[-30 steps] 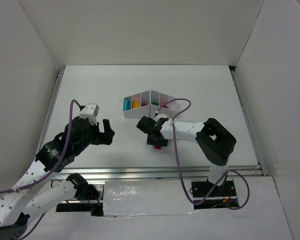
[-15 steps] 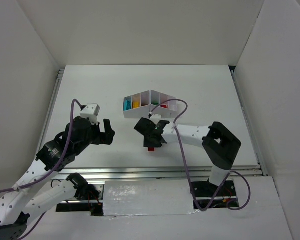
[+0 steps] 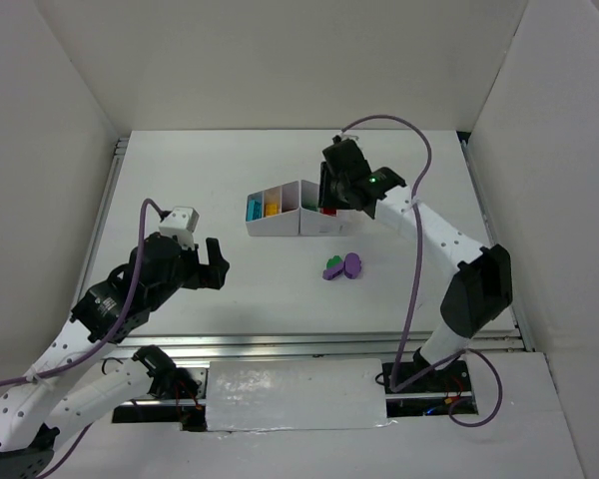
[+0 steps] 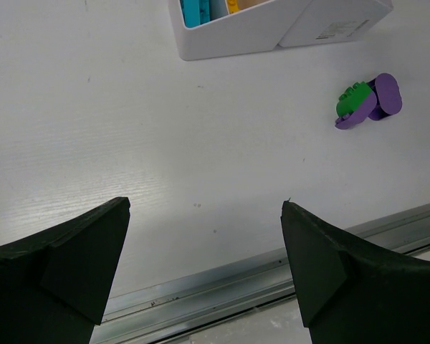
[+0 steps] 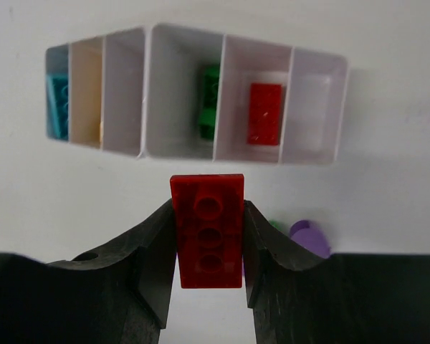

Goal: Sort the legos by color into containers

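The white worktop [image 3: 180, 180] carries the divided tray [image 3: 280, 226] near 12 o'clock of its middle. The right arm reaches over the tray's 3 o'clock end. The left arm is parked well apart at the tray's 8 o'clock.

The left end effector [image 4: 204, 206] is spread wide and holds nothing. The right end effector [image 5: 209, 240] is clamped on a red brick [image 5: 208, 192], gripped by its long sides with one end sticking out past the fingertips, above the tray.

Inside the tray, a second red brick [image 5: 265, 113] lies in one compartment. At that compartment's 9 o'clock is one holding a green brick [image 5: 210, 100], and at its 3 o'clock is a bare one. A loose green brick [image 4: 352, 100] and purple bricks [image 4: 384, 93] sit touching on the worktop at the tray's 5 o'clock.

The risk is a misplaced drop. In the wrist view the held brick seems lined up close to the wall between the green and red compartments. Letting go there could send it in with the green one. It could also catch on the thin divider and tip out. A drop onto the red brick already inside may bounce.
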Controlling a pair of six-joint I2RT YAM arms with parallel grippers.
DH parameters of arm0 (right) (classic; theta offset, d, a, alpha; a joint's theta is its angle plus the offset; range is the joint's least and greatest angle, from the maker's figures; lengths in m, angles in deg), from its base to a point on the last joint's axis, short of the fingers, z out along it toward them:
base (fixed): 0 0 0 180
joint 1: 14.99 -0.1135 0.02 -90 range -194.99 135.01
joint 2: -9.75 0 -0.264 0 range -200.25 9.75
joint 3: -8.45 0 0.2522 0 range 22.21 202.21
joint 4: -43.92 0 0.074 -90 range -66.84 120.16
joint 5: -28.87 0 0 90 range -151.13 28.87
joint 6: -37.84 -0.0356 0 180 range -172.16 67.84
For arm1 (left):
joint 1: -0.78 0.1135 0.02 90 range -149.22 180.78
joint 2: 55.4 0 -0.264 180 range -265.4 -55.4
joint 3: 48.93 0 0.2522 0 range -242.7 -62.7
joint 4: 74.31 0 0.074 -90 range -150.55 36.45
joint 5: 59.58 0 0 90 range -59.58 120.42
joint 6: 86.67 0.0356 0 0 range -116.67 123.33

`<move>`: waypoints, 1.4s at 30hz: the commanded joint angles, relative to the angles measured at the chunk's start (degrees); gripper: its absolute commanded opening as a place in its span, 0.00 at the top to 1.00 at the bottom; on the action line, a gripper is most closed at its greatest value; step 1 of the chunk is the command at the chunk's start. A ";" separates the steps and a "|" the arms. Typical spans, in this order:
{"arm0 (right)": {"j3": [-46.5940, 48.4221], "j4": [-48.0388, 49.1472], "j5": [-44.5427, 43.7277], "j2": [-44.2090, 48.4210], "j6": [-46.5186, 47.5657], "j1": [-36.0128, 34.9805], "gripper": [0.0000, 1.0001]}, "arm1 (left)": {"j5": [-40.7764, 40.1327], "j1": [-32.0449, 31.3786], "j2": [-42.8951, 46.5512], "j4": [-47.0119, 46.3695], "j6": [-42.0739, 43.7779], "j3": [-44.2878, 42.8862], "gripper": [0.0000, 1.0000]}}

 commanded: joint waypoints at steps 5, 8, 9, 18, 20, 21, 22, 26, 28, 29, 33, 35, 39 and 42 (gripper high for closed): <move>15.47 -8.11 2.03 -12.13 9.81 6.35 0.83 | -0.28 -0.40 0.57 -1.96 -0.49 0.22 0.00; 17.68 -8.64 3.26 -15.04 10.17 7.14 0.80 | -0.19 -0.40 0.48 -1.96 -0.49 0.31 0.00; 17.85 -8.56 3.09 -16.09 10.08 7.14 0.79 | -0.28 -0.40 0.48 -1.96 -0.40 0.22 0.00; 16.98 -5.40 2.39 -17.94 9.11 7.41 0.72 | 0.34 -0.40 -0.40 -2.05 -0.05 0.14 0.00; 16.80 -4.26 1.42 -17.85 8.59 7.49 0.69 | 0.34 -0.40 -0.40 -2.13 -0.05 0.13 0.00; 16.98 -4.08 1.07 -17.94 8.58 7.49 0.69 | 0.34 -0.40 -0.31 -2.13 -0.05 0.22 0.01; 17.24 -3.90 0.72 -18.12 8.50 7.58 0.69 | 0.43 -0.40 -0.31 -2.22 -0.05 0.22 0.01; 19.25 -4.59 -0.69 -19.78 7.80 8.02 0.61 | 0.69 -0.40 -0.57 -2.22 0.13 0.14 0.01; 19.70 -4.86 0.18 -20.31 7.88 8.19 0.57 | 0.78 -0.40 -0.66 -2.31 0.13 0.13 0.00; 19.70 -4.86 0.19 -20.49 7.88 8.11 0.55 | 0.78 -0.40 -0.66 -2.31 0.13 0.22 0.00; 18.21 -2.59 0.62 -19.79 7.79 8.20 0.47 | 0.87 -0.40 -0.40 -2.22 0.22 0.13 0.00; 18.82 -2.49 0.53 -20.22 7.79 8.20 0.46 | 0.95 -0.40 -0.31 -2.40 0.22 0.31 0.01; 20.14 -3.54 0.89 -20.76 7.18 8.37 0.46 | 0.95 -0.40 -0.31 -2.40 0.22 0.22 0.01; 17.70 -3.72 1.50 -17.08 5.60 8.37 0.46 | 0.78 -0.40 -0.13 -2.40 0.13 0.31 0.01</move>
